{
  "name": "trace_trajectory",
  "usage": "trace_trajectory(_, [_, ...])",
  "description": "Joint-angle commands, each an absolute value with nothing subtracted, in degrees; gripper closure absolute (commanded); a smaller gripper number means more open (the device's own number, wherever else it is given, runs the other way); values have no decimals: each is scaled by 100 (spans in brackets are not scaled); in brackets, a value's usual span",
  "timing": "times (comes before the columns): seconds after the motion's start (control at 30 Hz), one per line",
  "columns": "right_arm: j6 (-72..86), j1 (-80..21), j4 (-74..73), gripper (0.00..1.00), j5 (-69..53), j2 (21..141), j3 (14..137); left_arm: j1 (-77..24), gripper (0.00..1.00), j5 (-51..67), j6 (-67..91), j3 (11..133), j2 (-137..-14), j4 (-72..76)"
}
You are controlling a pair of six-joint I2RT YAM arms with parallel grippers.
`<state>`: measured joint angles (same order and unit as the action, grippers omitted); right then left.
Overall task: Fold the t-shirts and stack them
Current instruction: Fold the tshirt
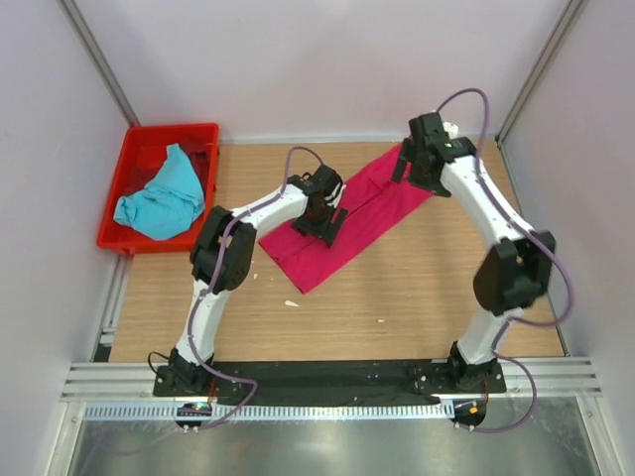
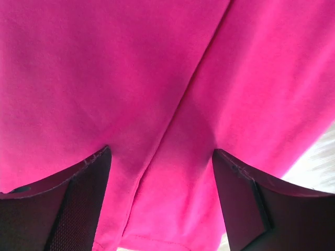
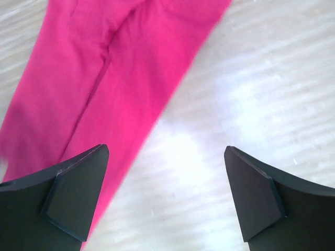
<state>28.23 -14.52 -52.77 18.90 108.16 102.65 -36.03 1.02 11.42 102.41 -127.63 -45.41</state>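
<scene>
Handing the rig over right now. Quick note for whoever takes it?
Left gripper: open, low over the magenta-pink cloth t-shirt, holding nothing.
Right gripper: open, above that shirt's far end, empty.
Done: pink shirt folded into a long strip on the wooden table.
Turquoise-blue cloth t-shirt sits crumpled in the red plastic crate.
To do: fold the strip shorter, fetch and fold the turquoise one, stack both.

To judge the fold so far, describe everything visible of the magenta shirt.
The magenta shirt is soft, plain cloth, folded into a long narrow band that lies flat and diagonal on the wooden table, from near-left to far-right. A crease or layer edge runs along its length. No sleeves or collar show. The left hand hangs open over its middle part, and the right hand is open at its far end. Neither grips it.
</scene>
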Motion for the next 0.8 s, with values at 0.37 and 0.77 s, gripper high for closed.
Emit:
trace_trajectory(0.37, [2461, -1477, -4448, 0, 1537, 10115, 8797, -4558, 30, 1125, 3590, 7824, -11893, -4079])
trace_trajectory(0.77, [1802, -1529, -3833, 13, 1064, 12384, 10635, -5713, 23, 1162, 5028, 8366, -10452, -3577])
